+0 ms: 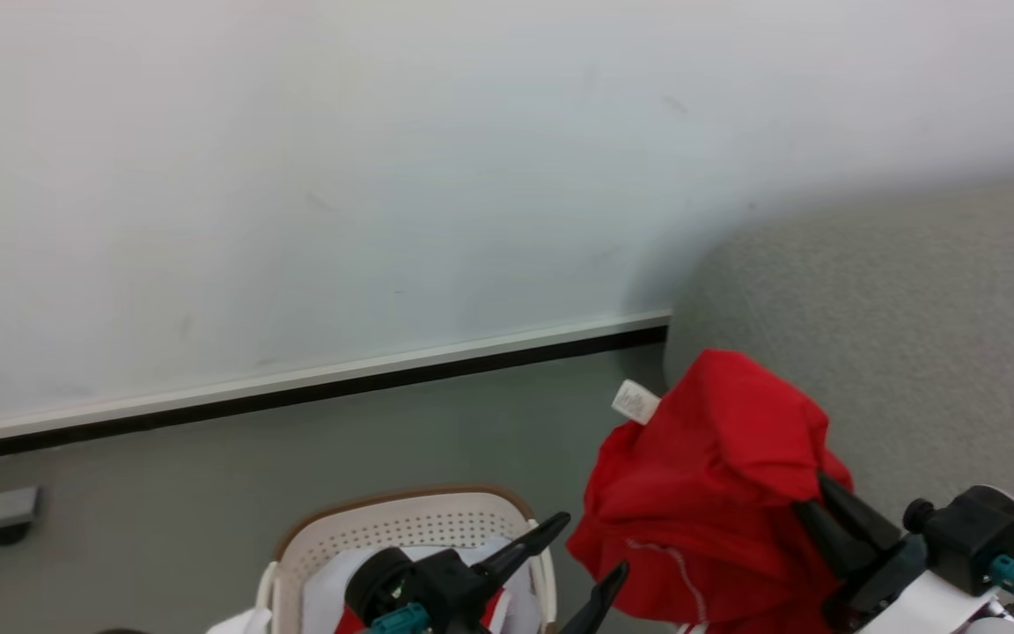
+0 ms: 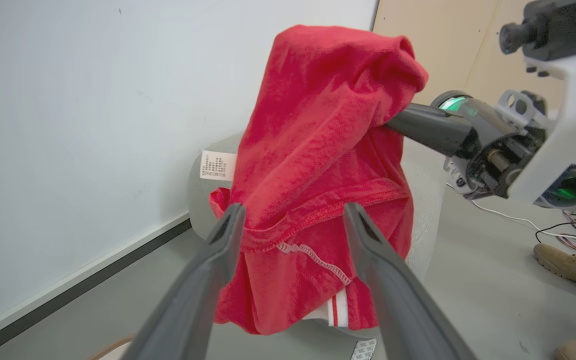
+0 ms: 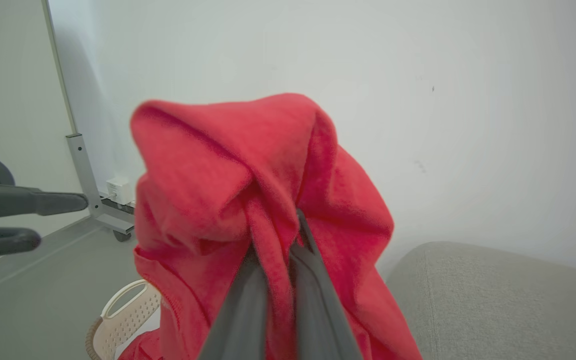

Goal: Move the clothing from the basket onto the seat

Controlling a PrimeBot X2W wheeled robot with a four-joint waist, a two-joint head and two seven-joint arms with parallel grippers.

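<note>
The right gripper [image 1: 815,502] is squeezed tight on a red shirt [image 1: 718,475], held up at the lower right by the grey seat [image 1: 912,335]. The left gripper [image 1: 593,544] is open, empty, above the basket [image 1: 401,524] at the bottom middle.

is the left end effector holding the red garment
No, the left end effector has its fingers wide apart; the red garment is pinched by the right end effector.

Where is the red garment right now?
In the head view the red garment hangs at lower right, pinched in the right gripper, just right of the basket and in front of the left edge of the seat.
</note>
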